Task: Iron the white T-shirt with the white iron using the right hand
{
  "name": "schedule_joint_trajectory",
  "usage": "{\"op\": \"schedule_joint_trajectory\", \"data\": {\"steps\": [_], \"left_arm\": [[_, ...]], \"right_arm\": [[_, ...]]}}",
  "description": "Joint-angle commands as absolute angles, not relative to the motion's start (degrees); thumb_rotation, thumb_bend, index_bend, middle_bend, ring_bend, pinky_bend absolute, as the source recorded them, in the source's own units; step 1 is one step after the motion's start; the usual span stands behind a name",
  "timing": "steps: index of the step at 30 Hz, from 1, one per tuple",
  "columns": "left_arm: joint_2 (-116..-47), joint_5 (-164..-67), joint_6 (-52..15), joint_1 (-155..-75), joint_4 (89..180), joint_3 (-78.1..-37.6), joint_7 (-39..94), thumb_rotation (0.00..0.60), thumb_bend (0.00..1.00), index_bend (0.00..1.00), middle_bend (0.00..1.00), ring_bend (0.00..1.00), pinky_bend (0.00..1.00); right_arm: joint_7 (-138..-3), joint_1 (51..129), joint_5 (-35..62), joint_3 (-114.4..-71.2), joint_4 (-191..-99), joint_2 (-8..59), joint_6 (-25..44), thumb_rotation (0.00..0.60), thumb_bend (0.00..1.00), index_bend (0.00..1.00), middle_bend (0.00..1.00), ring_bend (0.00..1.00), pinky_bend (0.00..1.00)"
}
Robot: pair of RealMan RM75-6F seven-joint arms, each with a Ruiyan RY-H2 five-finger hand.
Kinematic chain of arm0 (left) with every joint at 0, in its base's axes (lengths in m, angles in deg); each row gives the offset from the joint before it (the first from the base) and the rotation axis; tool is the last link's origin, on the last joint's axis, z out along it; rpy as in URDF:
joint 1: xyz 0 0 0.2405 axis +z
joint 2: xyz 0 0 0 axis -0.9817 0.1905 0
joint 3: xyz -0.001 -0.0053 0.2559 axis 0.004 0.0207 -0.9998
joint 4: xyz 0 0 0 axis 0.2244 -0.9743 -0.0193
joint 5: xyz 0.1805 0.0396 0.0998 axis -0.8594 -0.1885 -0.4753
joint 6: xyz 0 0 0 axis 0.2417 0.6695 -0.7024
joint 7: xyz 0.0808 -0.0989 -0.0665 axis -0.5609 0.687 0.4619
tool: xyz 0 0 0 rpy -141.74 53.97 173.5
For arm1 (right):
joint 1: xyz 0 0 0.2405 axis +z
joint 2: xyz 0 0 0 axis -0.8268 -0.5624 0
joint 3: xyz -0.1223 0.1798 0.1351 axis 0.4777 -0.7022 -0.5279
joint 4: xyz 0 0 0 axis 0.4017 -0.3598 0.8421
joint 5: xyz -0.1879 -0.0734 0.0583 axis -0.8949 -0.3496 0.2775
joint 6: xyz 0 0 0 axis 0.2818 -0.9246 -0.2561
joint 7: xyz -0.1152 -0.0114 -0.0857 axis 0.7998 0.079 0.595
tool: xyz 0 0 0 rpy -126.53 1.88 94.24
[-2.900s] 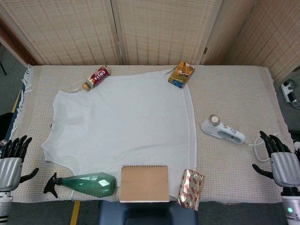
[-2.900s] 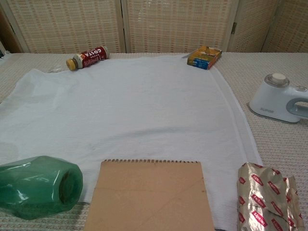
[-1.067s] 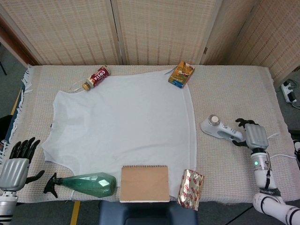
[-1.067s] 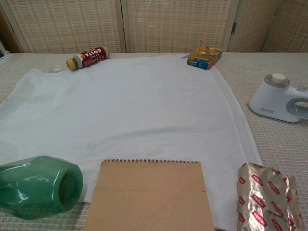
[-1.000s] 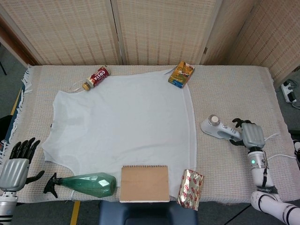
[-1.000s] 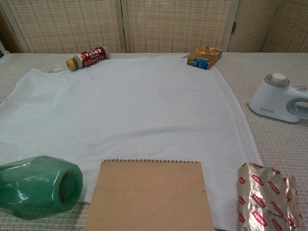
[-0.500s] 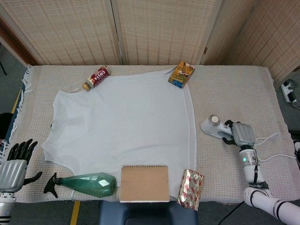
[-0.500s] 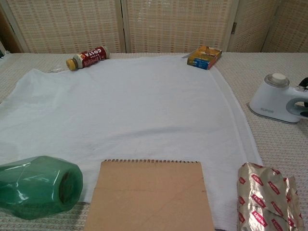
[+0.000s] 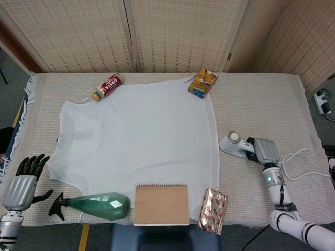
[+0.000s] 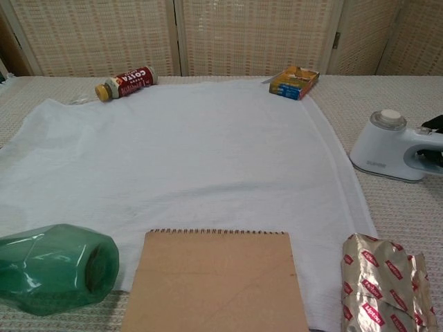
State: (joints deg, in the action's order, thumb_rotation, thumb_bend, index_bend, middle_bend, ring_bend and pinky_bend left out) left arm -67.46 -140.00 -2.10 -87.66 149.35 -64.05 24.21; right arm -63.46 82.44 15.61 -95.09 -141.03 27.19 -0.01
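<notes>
The white T-shirt (image 9: 138,136) lies spread flat over the middle of the table, and fills most of the chest view as well (image 10: 173,152). Just past the T-shirt's right edge stands the white iron (image 9: 233,144) on the woven cloth, with its grey handle pointing right. My right hand (image 9: 265,150) grips that handle. In the chest view only the iron (image 10: 387,149) and dark fingers (image 10: 435,126) at the frame's edge show. My left hand (image 9: 23,183) hangs open over the table's front left corner, holding nothing.
A red Costa coffee bottle (image 9: 107,86) and an orange box (image 9: 203,82) lie at the shirt's far edge. Along the front edge sit a green spray bottle (image 9: 97,205), a brown notebook (image 9: 162,204) and a foil snack packet (image 9: 213,210). The iron's cord (image 9: 298,164) trails right.
My right hand came down and in from the table's right edge, took hold of the iron's handle and slid the iron left towards the shirt's edge. The left hand barely shifted.
</notes>
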Motion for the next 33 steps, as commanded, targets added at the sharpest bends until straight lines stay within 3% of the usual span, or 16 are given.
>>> {"op": "schedule_joint_trajectory", "data": {"steps": [1,8,11,17,20,25,28,33], "left_arm": [[-67.3,-141.2,-3.5,-89.7,150.1,-63.3,24.7,0.600,0.21,0.14,0.13,0.08,0.04],[-67.0,-145.2,-6.0,-95.2,150.3,-61.2,26.3,0.600,0.21,0.17,0.19,0.15,0.09],[-67.2,-147.2,-6.5,-98.4,150.6,-59.3,28.6,0.600,0.21,0.20,0.23,0.18,0.10],[-68.7,-148.9,-13.4,-105.7,150.3,-58.2,32.2,0.600,0.22,0.23,0.25,0.20,0.14],[-70.9,-149.1,-16.3,-108.5,149.1,-58.2,32.2,0.600,0.26,0.23,0.24,0.19,0.12],[-74.0,-147.8,-23.0,-113.2,148.0,-58.8,32.7,0.599,0.43,0.25,0.24,0.19,0.08],[-74.3,-143.7,-30.4,-116.1,149.5,-58.9,30.2,0.521,0.47,0.25,0.22,0.14,0.03],[-76.3,-135.0,-39.5,-120.3,150.2,-57.7,25.1,0.448,0.47,0.23,0.17,0.07,0.00]], "right_arm": [[-70.8,81.6,9.8,-93.9,-143.7,25.3,0.5,0.600,0.84,0.61,0.67,0.63,0.77],[-79.4,82.6,3.2,-95.0,-151.7,20.3,1.7,0.600,0.86,0.62,0.71,0.66,0.80],[-78.4,84.9,3.2,-96.4,-155.2,17.9,-0.2,0.600,0.86,0.62,0.71,0.66,0.80],[-72.5,88.7,6.5,-99.2,-160.7,14.4,-2.5,0.600,0.86,0.61,0.71,0.66,0.80],[-70.7,89.9,8.7,-100.3,-162.4,13.8,-2.7,0.600,0.86,0.61,0.71,0.66,0.80],[-67.5,93.8,11.6,-100.9,-161.5,16.6,-4.7,0.600,0.87,0.61,0.71,0.66,0.80],[-65.7,96.2,13.2,-101.2,-159.8,20.2,-5.1,0.600,0.86,0.61,0.71,0.66,0.80],[-63.7,99.2,14.9,-100.9,-155.3,26.8,-4.6,0.600,0.87,0.61,0.71,0.66,0.80]]}}
